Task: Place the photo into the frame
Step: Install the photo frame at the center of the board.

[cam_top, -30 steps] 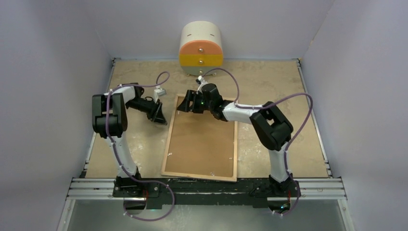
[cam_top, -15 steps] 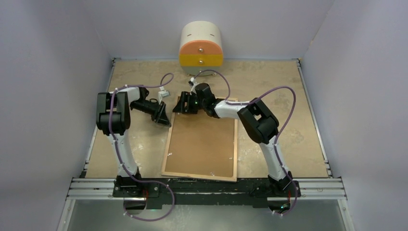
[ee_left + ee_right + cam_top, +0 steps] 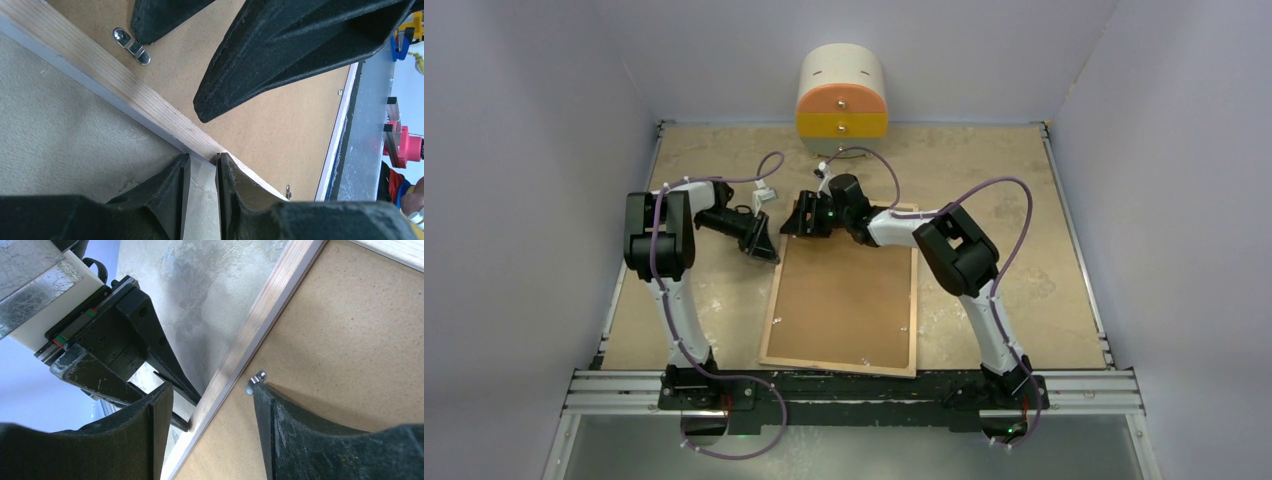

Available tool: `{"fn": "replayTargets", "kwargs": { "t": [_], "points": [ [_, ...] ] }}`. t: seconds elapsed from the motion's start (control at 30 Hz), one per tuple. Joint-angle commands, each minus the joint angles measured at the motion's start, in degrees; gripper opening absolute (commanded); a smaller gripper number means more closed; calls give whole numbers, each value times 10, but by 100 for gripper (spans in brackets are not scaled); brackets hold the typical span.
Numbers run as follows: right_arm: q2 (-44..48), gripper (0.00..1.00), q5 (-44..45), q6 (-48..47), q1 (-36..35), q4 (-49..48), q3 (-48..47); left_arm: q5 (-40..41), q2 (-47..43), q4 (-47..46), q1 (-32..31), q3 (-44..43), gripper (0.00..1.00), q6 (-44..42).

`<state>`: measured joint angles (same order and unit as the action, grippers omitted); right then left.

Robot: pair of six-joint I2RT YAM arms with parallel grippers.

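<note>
I am straddling the large, thin, wood-rimmed picture frame (image 3: pixel 842 298), lying back-up mid-table; my right gripper (image 3: pixel 212 395) is spread across its upper-left rim, my left gripper (image 3: pixel 200 170) nearly closed beside it. It looks stiff, light and fragile, with glass underneath; hold the rim.

Overhead view faces down; wrist views closely share the frame (image 3: pixel 150 107) edge.

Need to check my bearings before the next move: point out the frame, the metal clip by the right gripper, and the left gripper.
frame (image 3: pixel 774 310), top view, wooden left rim.
metal clip (image 3: pixel 255 380), right wrist view, its shiny head on the backing board.
left gripper (image 3: pixel 201 166), left wrist view, midway between fingertips at the frame's edge.
</note>
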<state>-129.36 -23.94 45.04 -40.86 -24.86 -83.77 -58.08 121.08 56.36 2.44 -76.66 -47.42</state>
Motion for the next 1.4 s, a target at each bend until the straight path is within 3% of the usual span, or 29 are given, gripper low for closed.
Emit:
{"fn": "replayTargets", "kwargs": {
  "t": [0.0, 0.43, 1.0, 1.37],
  "points": [
    [-20, 63, -31, 12, -4, -8, -14, 25, 0, -39, -7, 10, 27, -12],
    [-33, 61, -58, 27, -5, -16, -20, 32, 1, -35, -8, 13, 26, -19],
    [-43, 61, -33, 20, -2, 2, -36, 38, -5, -30, -9, 16, 26, -26],
    [52, 62, 7, -19, -2, 34, 45, 44, -11, -27, -8, 19, 25, -30]
  ]
}}
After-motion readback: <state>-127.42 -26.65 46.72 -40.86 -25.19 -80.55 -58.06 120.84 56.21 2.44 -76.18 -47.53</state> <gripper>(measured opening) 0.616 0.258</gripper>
